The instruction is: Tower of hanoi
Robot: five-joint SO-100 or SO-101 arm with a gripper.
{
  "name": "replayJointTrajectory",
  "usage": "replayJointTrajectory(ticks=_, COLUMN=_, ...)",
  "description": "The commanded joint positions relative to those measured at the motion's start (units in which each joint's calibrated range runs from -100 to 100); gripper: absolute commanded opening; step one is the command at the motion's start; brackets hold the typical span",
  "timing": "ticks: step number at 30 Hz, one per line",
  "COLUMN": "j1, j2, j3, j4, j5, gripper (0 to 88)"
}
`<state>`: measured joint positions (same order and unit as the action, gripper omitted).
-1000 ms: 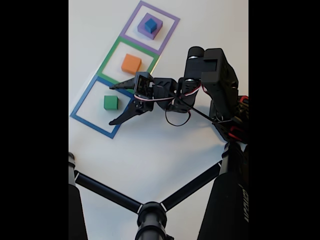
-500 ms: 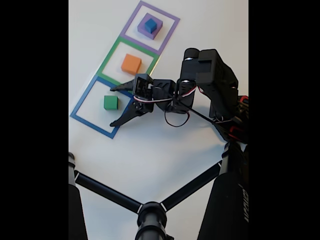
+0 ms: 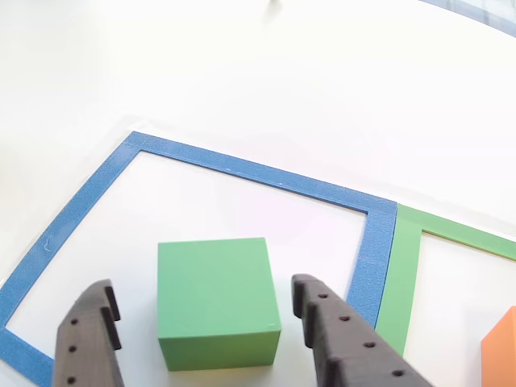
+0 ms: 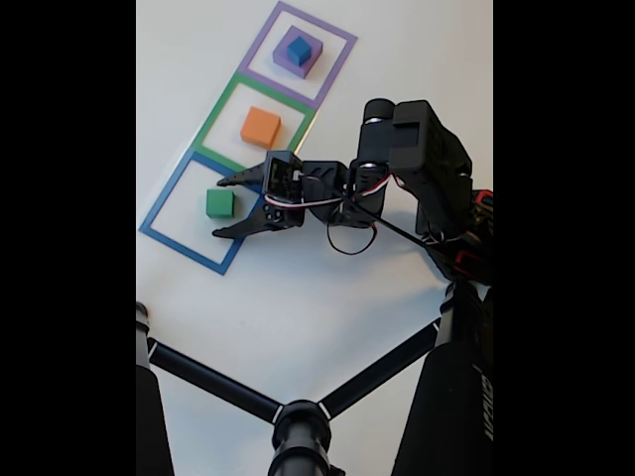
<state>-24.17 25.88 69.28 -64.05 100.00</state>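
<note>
The arm's black hand (image 4: 222,206) reaches in from the right of the fixed view with its jaws spread apart, one fingertip on either side of the green block (image 4: 219,203) and gripping nothing; in the other view the two dark fingers (image 3: 343,339) rise from the lower edge and flank the same green block (image 3: 218,300), a gap showing between each finger and the block; the green block sits on the white tabletop (image 4: 298,297) inside the blue square outline (image 4: 164,203); next along the row, the orange block (image 4: 260,127) rests inside the green square outline (image 4: 220,107), its corner just showing at the right edge of the other view (image 3: 501,351); farthest off, the blue cube (image 4: 299,51) sits on top of the purple block (image 4: 286,61) within the purple square outline (image 4: 342,45); red and white wires (image 4: 327,198) loop along the arm behind the hand; black tripod legs (image 4: 213,382) cross the lower part of the fixed view; a line of white lettering runs along the thick leg at lower right, too small to read.
</note>
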Motion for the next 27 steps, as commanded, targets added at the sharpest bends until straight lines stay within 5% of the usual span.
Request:
replayJointTrajectory(ticks=1, j1=-0.28, j2=-0.72, j3=-0.82, j4=-1.22, j5=0.0, gripper=17.4)
replayJointTrajectory(ticks=27, j1=-0.38, j2=-10.74, j3=0.27, j4=7.12, j5=0.0, gripper=9.6)
